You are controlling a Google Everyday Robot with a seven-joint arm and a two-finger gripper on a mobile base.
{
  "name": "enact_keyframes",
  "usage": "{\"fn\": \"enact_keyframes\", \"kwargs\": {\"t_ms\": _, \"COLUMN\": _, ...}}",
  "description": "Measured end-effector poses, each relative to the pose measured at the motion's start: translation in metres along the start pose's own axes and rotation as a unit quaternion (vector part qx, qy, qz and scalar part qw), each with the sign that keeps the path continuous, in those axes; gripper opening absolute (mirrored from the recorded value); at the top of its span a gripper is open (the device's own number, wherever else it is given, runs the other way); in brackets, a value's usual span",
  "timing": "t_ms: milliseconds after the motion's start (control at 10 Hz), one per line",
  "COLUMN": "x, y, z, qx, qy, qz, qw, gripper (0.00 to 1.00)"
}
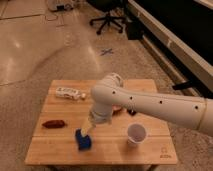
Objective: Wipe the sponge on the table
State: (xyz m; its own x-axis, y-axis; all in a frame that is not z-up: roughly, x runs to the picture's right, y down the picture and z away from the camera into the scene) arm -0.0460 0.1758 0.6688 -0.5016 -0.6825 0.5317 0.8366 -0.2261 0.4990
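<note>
Floor: pale, polished, with a blue cross mark and a black office chair further back.

Surface: low, light wooden slats, small dark logo at the near right corner.

Arm: thick, white, comes in from the right edge across the middle of the surface, then bends down toward the near left part.

Pincer: at the arm's lower end, pointing down, tip at the upper edge of the sponge. Its fingers stand spread wide, with nothing gripped between them.

White cup: upright, near right, apart from the arm.

White bottle: lying at the far left.

Orange dish: only a sliver shows behind the arm.

Reddish-brown item: lying flat near the left edge.

Sponge: bright blue, flat on the surface, near left of centre, between the reddish-brown item and the cup.
</note>
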Motion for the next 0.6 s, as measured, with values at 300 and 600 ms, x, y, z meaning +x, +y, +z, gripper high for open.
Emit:
{"fn": "enact_keyframes", "kwargs": {"t_ms": 300, "x": 0.000, "y": 0.000, "z": 0.002, "qx": 0.000, "qy": -0.001, "qz": 0.000, "qw": 1.0000, "gripper": 0.80}}
{"fn": "enact_keyframes", "kwargs": {"t_ms": 600, "x": 0.022, "y": -0.009, "z": 0.032, "qx": -0.010, "qy": 0.016, "qz": 0.010, "qw": 0.9998, "gripper": 0.80}}
